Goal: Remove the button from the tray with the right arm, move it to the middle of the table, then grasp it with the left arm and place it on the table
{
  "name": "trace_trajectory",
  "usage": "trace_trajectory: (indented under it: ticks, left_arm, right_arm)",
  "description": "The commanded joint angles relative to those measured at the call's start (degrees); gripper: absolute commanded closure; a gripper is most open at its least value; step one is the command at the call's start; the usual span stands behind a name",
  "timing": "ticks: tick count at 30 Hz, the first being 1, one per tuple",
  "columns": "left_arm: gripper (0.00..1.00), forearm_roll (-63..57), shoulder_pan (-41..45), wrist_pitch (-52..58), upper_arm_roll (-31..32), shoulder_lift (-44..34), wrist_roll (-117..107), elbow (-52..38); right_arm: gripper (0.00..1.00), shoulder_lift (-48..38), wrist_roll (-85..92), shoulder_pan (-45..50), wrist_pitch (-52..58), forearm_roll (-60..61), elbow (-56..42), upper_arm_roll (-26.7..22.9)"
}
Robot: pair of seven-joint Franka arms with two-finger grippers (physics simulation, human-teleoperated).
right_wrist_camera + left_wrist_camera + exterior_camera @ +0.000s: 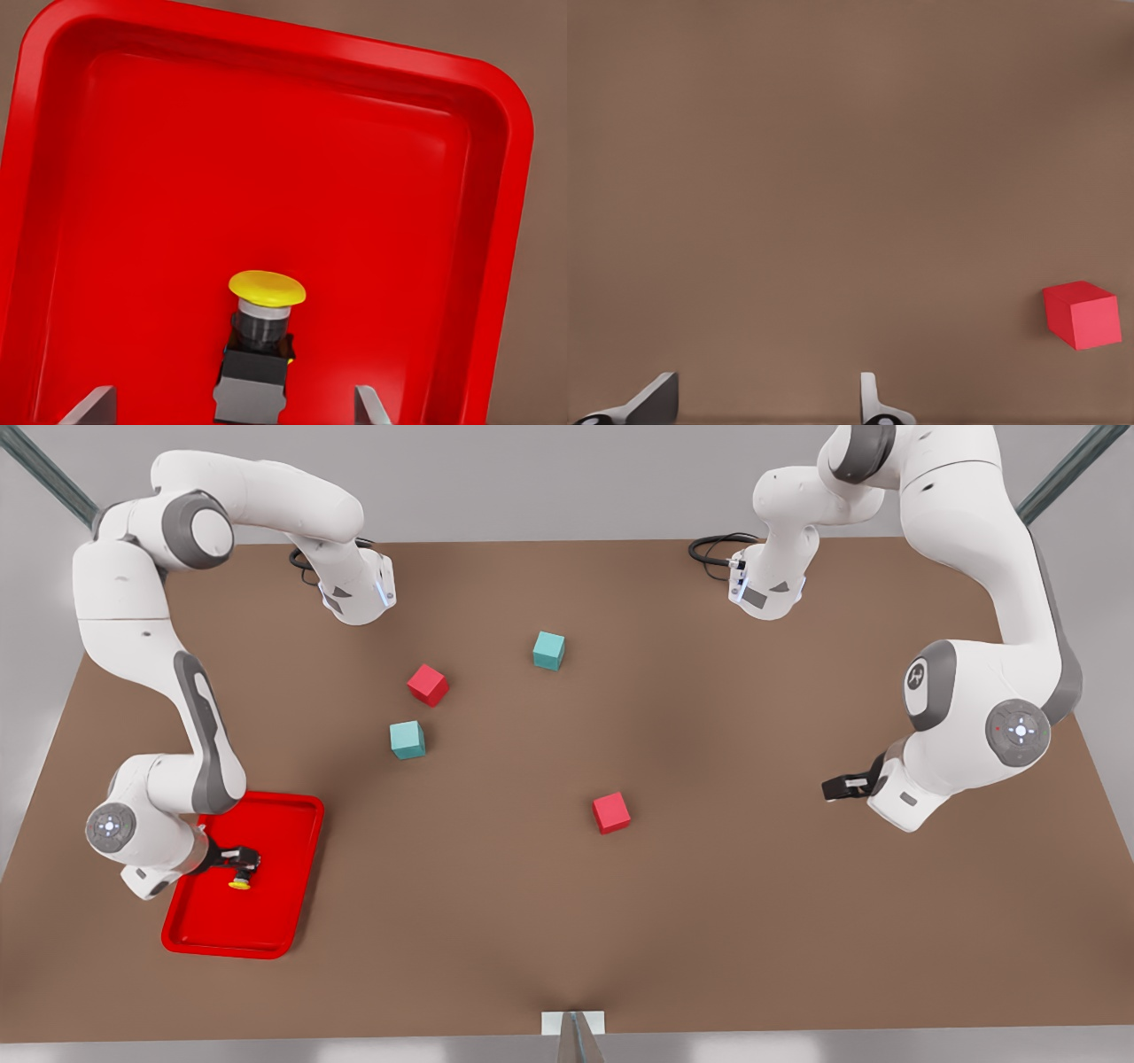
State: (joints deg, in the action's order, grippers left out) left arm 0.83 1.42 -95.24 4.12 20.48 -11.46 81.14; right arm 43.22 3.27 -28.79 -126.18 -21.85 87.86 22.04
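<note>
Button (257, 354) not lifted yet — it sits in the tray (292, 841).
My right gripper (245, 861) straddles it, fingers wide apart, gripping nothing; left gripper (837, 787) waits open, empty — everything remains.

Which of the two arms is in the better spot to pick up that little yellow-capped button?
The right arm. Its hand hangs open over the red tray with the button between its fingers. The left hand, also open, waits over bare table near a red cube.

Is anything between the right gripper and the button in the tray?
Nothing visible. The right gripper is open inside the tray, its fingers either side of the button, with only bare tray floor around it.
</note>
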Motion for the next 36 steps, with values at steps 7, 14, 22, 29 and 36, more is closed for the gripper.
trace_trajectory:
  ticks: [7,14,22,29,36]
  left_arm:
    - [0.00,-0.04,-0.01,0.14,0.01,-0.09,-1.20,-0.02]
    - [0.00,-0.04,-0.01,0.23,0.01,-0.09,-1.20,-0.02]
    - [0.00,-0.04,-0.01,0.23,0.01,-0.09,-1.20,-0.02]
    - [0.00,-0.04,-0.01,0.32,0.01,-0.09,-1.20,-0.02]
    - [0.00,-0.04,-0.01,0.32,0.01,-0.09,-1.20,0.07]
  right_arm:
    - [0.00,2.57,1.39,-0.83,-1.35,-0.83,0.29,-0.06]
    - [0.00,3.19,-3.44,-1.18,-2.93,-0.30,3.10,-0.06]
    - [0.00,3.71,-5.12,-1.18,-8.38,-0.83,3.37,-0.24]
    - [0.46,3.71,-4.85,-0.74,-7.86,-1.70,3.72,-0.77]
    - [0.56,3.54,-4.85,-0.57,-7.59,-2.32,3.72,-0.77]
